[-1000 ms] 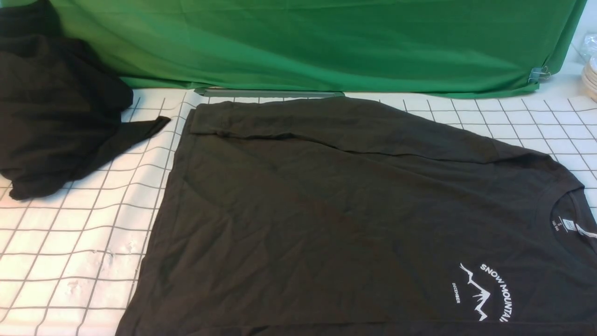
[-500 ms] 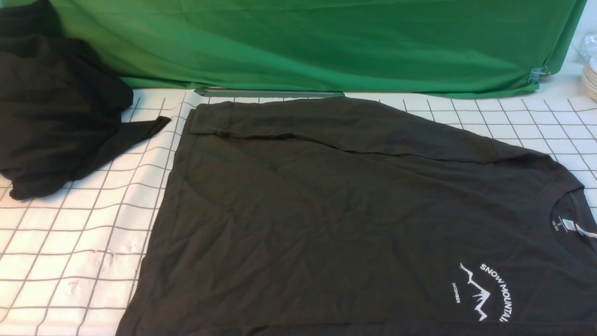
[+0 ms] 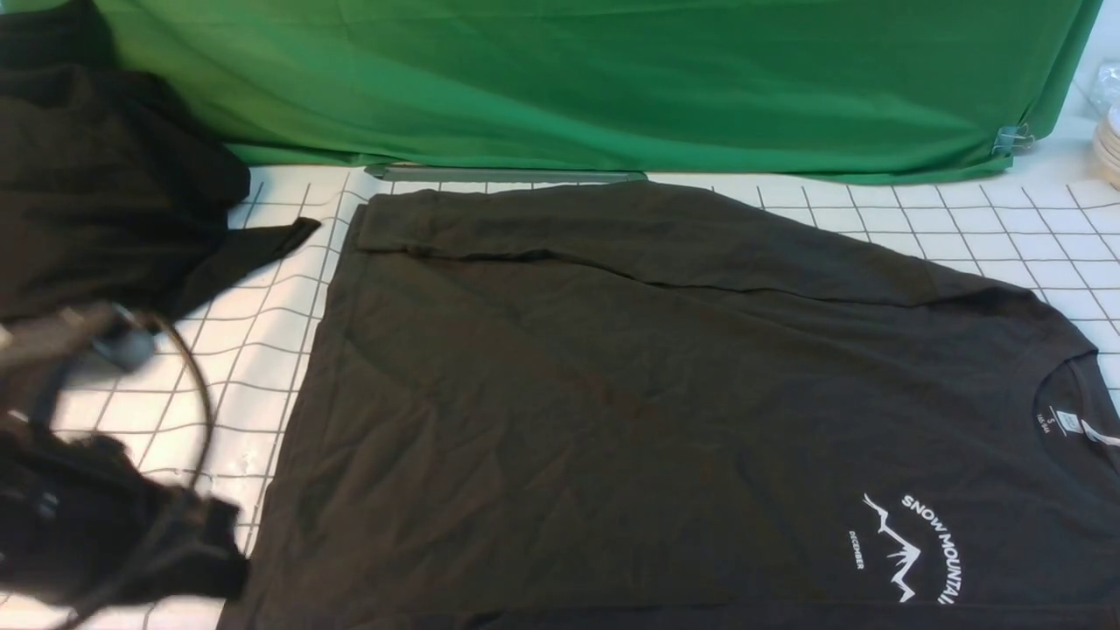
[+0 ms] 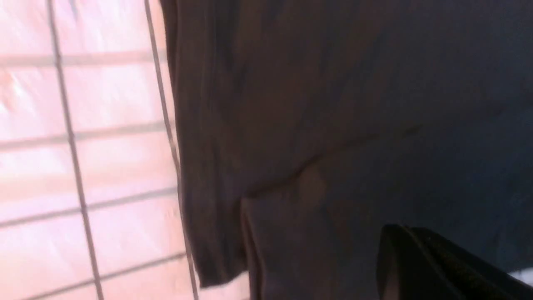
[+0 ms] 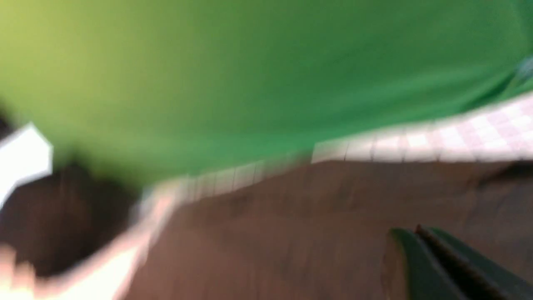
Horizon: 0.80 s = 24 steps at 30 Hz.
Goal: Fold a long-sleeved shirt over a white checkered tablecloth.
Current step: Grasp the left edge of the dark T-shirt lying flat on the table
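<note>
The long-sleeved shirt [image 3: 612,394], dark charcoal with a white mountain print [image 3: 910,547], lies flat on the white checkered tablecloth [image 3: 131,420], one sleeve folded across its far edge. My left arm [image 3: 105,525] shows blurred at the lower left, beside the shirt's hem. In the left wrist view my left gripper [image 4: 393,229] is shut and empty, over the shirt [image 4: 333,104] near its edge on the tablecloth [image 4: 104,166]. My right gripper [image 5: 416,231] is out of the front view. Its own blurred view shows it shut and empty above the shirt [image 5: 312,229].
A blacker, shapeless heap of cloth [image 3: 96,175] lies at the far left on the tablecloth. A green backdrop cloth [image 3: 569,79] hangs behind, held by a clip [image 3: 1012,137]. Stacked pale dishes [image 3: 1109,144] sit at the far right edge.
My left arm has come into the front view at the lower left, blurred with motion. The shirt and the black heap have not moved.
</note>
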{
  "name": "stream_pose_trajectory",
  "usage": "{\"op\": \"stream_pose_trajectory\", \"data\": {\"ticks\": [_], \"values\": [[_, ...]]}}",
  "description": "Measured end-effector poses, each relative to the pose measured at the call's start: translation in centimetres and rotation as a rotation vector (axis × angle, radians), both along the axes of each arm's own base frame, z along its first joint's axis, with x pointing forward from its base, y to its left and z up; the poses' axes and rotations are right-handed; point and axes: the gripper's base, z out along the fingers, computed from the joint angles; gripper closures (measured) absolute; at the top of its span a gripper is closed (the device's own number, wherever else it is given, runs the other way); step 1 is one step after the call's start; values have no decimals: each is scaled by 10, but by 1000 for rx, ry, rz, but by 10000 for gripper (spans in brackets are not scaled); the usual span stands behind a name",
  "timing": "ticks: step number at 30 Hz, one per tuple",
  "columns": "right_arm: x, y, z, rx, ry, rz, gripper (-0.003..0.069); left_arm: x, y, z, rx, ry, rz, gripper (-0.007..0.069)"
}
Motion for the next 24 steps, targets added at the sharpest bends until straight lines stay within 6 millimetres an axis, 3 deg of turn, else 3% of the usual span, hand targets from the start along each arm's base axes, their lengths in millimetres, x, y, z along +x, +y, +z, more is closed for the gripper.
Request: {"op": "stream_pose_trajectory", "data": {"ticks": [3, 6, 10, 13, 18, 22, 24], "values": [[25, 22, 12, -223, 216, 210, 653, -1, -19, -19, 94, 68, -109, 630], [45, 41, 7, -352, 346, 349, 653, -4, -37, -29, 201, 95, -223, 630], [59, 62, -10, -427, 444, 458, 653, -3, -57, -44, 325, 75, -346, 626], [61, 72, -15, -446, 452, 505, 653, 3, -63, -51, 364, 46, -329, 596], [63, 90, -14, -429, 379, 555, 653, 15, -63, -67, 434, 45, -294, 433], [60, 101, -8, -398, 289, 588, 653, 23, -67, -81, 447, 58, -296, 232], [60, 102, -7, -395, 279, 591, 653, 24, -67, -83, 451, 61, -300, 197]]}}
